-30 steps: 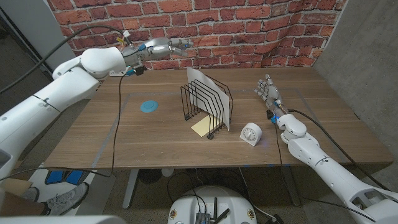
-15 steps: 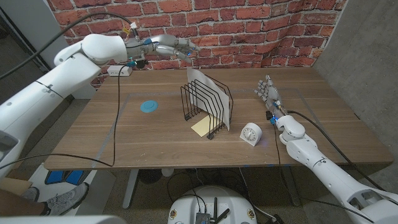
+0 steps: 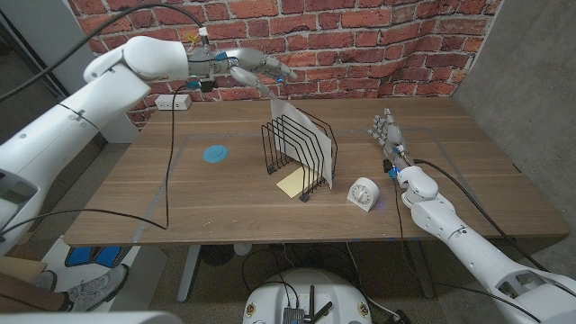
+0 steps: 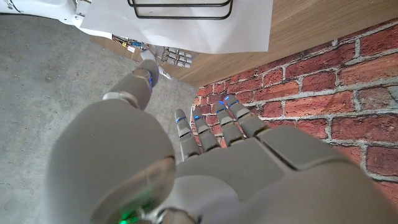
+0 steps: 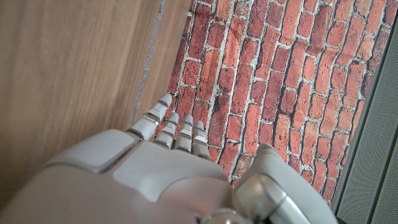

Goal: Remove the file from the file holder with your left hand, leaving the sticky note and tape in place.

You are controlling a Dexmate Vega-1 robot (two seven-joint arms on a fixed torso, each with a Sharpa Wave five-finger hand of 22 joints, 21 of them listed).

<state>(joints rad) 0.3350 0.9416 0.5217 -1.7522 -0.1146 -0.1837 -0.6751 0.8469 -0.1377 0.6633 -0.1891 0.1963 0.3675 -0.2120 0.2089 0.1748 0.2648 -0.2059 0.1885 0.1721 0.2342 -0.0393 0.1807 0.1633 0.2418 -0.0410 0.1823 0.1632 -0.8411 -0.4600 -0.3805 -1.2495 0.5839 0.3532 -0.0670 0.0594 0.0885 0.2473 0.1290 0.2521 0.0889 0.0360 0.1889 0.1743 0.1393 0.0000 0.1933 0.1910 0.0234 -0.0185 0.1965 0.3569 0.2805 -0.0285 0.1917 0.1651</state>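
Observation:
A white file (image 3: 302, 128) stands in the black wire file holder (image 3: 297, 155) at the middle of the table. A yellow sticky note (image 3: 291, 184) lies at the holder's front foot. The white kitchen timer (image 3: 364, 193) sits to its right. My left hand (image 3: 256, 67) hovers in the air behind and to the left of the file's top corner, fingers stretched toward it and holding nothing. In the left wrist view that hand (image 4: 193, 155) points at the file (image 4: 180, 28) and the holder's wire (image 4: 180, 11). My right hand (image 3: 388, 133) stands upright at the table's right, fingers apart and empty.
A blue disc (image 3: 214, 153) lies on the table (image 3: 135, 198) left of the holder. A white power strip (image 3: 175, 101) sits at the back left edge by the brick wall (image 3: 360, 36). The right wrist view has my right hand (image 5: 168, 168) pointing toward the brick wall.
My left arm has moved slightly to the right and down, bringing the hand a little closer to the file's top. The right hand has stayed put.

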